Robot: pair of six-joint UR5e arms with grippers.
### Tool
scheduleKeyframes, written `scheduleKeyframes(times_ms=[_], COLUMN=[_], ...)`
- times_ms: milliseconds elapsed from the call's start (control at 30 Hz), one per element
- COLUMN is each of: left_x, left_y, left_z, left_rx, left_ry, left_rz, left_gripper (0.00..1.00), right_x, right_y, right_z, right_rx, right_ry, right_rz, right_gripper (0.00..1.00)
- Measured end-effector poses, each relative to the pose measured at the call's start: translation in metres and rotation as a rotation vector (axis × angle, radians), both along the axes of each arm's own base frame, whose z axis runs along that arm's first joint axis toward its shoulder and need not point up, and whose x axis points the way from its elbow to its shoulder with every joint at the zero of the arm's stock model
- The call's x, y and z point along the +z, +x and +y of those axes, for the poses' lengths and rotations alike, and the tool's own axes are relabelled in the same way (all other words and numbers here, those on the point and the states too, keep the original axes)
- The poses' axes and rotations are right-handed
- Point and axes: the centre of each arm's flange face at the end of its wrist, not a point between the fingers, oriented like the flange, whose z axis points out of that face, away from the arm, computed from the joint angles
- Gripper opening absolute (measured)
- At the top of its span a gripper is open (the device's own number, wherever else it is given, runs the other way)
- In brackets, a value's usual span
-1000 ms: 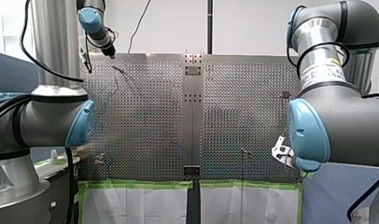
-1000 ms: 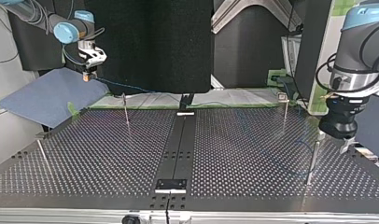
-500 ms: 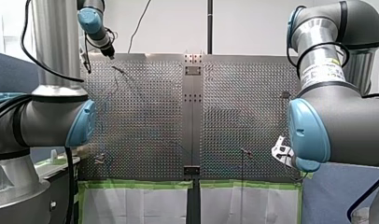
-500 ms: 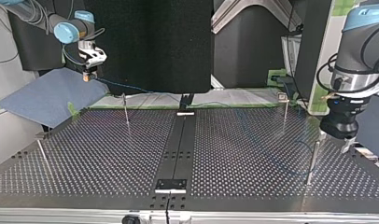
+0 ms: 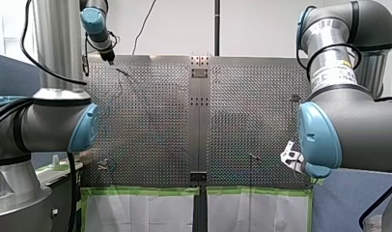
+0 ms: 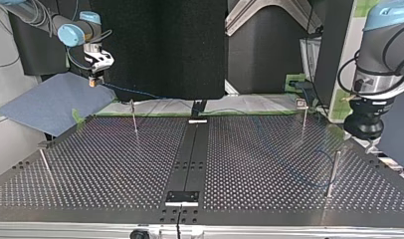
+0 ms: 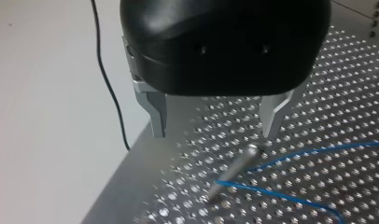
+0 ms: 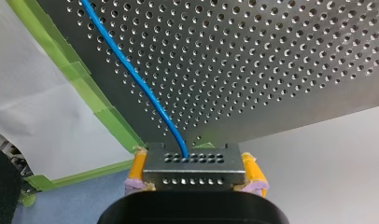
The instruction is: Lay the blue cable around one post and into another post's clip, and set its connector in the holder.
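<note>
At ten o'clock in the top view, my right tool (image 8: pixel 193 162) clamps the connector (image 8: pixel 192 175) beyond the edge of the surface (image 8: pixel 281 70). The blue cable (image 8: pixel 141 84) lies by a post (image 7: pixel 232 170) beneath my released, empty left tool (image 7: pixel 214 130). Routing looks unfinished; next comes the clip, which needs slack. The arm label (image 5: pixel 335 72) is unreadable.

A plain white wall (image 5: pixel 261 29) stood behind the far edge of the perforated metal worktop (image 5: pixel 150 121) in the front view, with a black upright pole (image 5: pixel 217 26) and a thin dark lead (image 5: pixel 145 24) hanging against it. The worktop's near edge was bound with green tape (image 5: pixel 136 191) above white paper sheets (image 5: pixel 141 212). In the top view a black panel (image 6: pixel 160 45) filled the background, and a blue-grey mat (image 6: pixel 50 102) lay beside the worktop at that view's left.
</note>
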Motion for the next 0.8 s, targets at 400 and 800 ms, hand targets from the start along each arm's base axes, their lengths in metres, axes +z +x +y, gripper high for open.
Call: scheduleKeyframes(times_ms=[400, 800], left_x=[-0.0066, -0.0068], left_y=[-0.0018, -0.0019], left_z=[0.0008, 0.0002], left_rx=[0.010, 0.008], left_ry=[0.012, 0.016], left_rz=[0.019, 0.020], left_gripper=[1.00, 1.00], right_x=[0.0001, 0.0001], right_y=[0.0011, 0.0012], right_z=[0.0001, 0.0002], right_rx=[0.002, 0.002], right_ry=[-0.001, -0.001], right_rz=[-0.001, -0.001], right_gripper=[0.00, 0.00])
